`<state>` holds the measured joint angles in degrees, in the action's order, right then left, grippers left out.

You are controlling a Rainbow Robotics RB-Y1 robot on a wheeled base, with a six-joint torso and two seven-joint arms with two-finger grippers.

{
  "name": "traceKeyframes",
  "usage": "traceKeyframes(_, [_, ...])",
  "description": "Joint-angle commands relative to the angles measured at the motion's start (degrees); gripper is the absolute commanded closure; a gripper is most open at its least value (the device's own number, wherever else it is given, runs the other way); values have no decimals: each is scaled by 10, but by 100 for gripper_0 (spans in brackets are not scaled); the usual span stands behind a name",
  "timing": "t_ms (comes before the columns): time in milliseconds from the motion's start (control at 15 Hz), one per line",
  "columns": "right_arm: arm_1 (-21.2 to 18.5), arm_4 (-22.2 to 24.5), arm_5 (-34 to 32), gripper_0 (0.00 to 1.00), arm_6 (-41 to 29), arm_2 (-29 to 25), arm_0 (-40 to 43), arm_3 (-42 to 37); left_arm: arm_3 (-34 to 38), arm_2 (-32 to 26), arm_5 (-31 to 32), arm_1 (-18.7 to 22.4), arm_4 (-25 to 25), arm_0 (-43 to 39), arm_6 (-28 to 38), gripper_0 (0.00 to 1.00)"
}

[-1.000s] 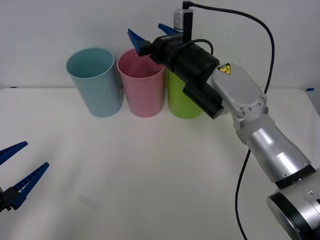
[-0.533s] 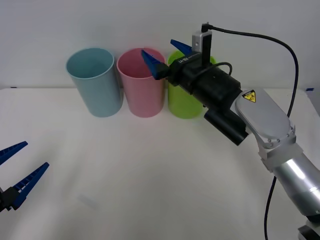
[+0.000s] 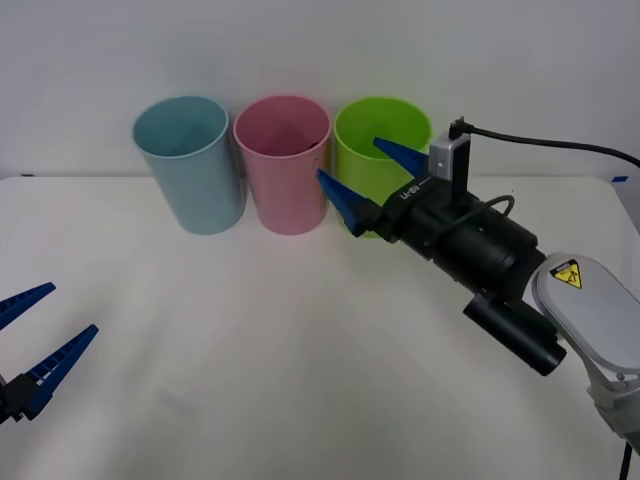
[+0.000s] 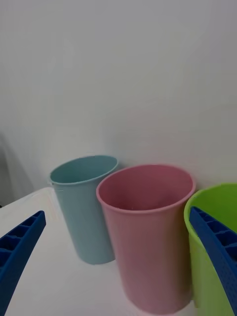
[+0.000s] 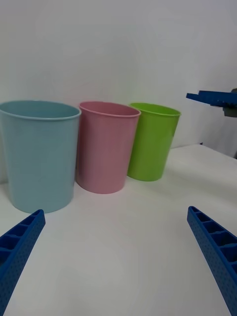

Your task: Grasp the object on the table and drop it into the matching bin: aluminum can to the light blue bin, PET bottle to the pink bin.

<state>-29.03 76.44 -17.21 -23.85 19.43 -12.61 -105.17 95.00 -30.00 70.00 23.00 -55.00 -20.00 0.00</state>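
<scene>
Now the right gripper (image 3: 362,178) hangs spread wide and empty just before the green bin (image 3: 383,118), the pink bin (image 3: 281,113) next on its left; the left gripper (image 3: 28,335) waits open and empty at the table's left side

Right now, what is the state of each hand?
Left hand: open, holding nothing, well above the table.
Right hand: open, holding nothing, before the lime green bin.
</scene>
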Motion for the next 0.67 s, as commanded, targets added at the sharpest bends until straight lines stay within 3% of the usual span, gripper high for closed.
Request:
traceKeyframes(67, [-9,0,-48,0,11,-32,74,-45,0,0,0,0,0,0,0,0])
traceKeyframes(400, [-8,1,-124,0,46,-91,177,-83,0,0,0,0,0,0,0,0])
traceKeyframes(667, [-1,-29,-161,0,135,-130,238,-86,0,0,0,0,0,0,0,0])
